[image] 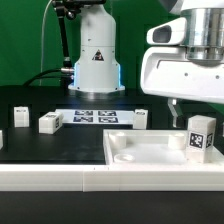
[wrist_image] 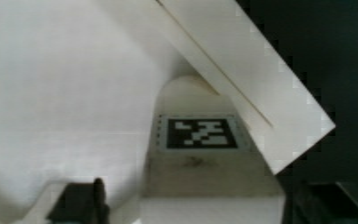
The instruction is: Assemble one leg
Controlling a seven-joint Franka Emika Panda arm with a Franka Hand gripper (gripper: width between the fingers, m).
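The leg (image: 200, 137) is a small white block with a black-and-white tag, standing upright at the exterior view's right end of the large white rimmed panel (image: 140, 152). My gripper (image: 178, 108) hangs just above it, slightly toward the exterior view's left. In the wrist view the leg (wrist_image: 202, 133) lies between my gripper's (wrist_image: 202, 205) dark fingers (wrist_image: 78, 200), with a gap on each side. The gripper is open and holds nothing. The panel's rim (wrist_image: 247, 70) runs diagonally beside the leg.
Several more white legs lie on the black table: (image: 50, 122), (image: 20, 117), (image: 140, 118) and one at the left edge (image: 2, 140). The marker board (image: 95, 115) lies in front of the robot base (image: 95, 60). A white table edge (image: 60, 180) runs along the front.
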